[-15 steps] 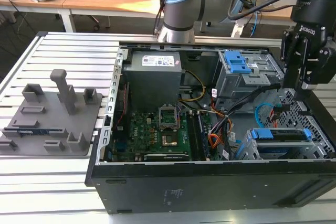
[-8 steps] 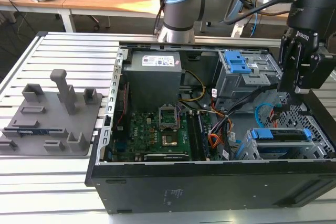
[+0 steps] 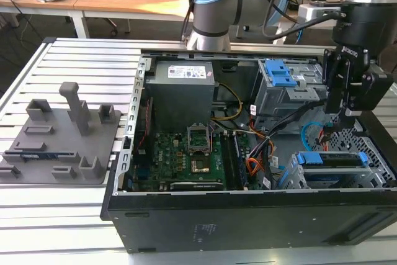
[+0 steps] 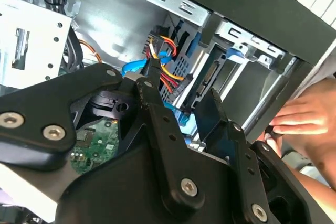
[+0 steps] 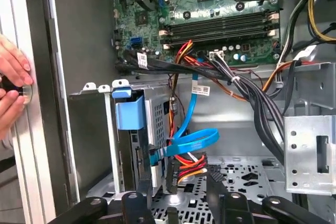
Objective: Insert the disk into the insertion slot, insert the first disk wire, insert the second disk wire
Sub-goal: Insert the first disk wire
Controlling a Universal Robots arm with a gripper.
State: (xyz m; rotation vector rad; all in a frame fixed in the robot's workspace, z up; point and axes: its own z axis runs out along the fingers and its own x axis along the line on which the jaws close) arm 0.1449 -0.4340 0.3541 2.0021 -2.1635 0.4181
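The disk [image 3: 329, 159] in its blue carrier [image 5: 128, 111] sits inside the insertion slot [image 5: 160, 111], the low grey cage at the case's front corner on the exterior view's right. My gripper [image 3: 334, 125] hangs just behind it, open. In the first wrist view its fingers [image 5: 144, 198] straddle the black plug of the first disk wire [image 5: 173, 178], whose red and orange strands [image 4: 168, 77] rise between them. The plug stands at the disk's rear edge; whether it is seated I cannot tell. The second disk wire [image 5: 194, 140], light blue, loops down and ends against the disk's rear edge.
A person's hands are held outside the case wall [image 4: 273, 3] beside the slot. The taller cage with the blue latch [image 3: 279, 76] stands behind my gripper. Black cable bundles [image 5: 252, 90] cross above the perforated floor [image 5: 247, 177]. A grey fixture [image 3: 59, 134] lies on the table.
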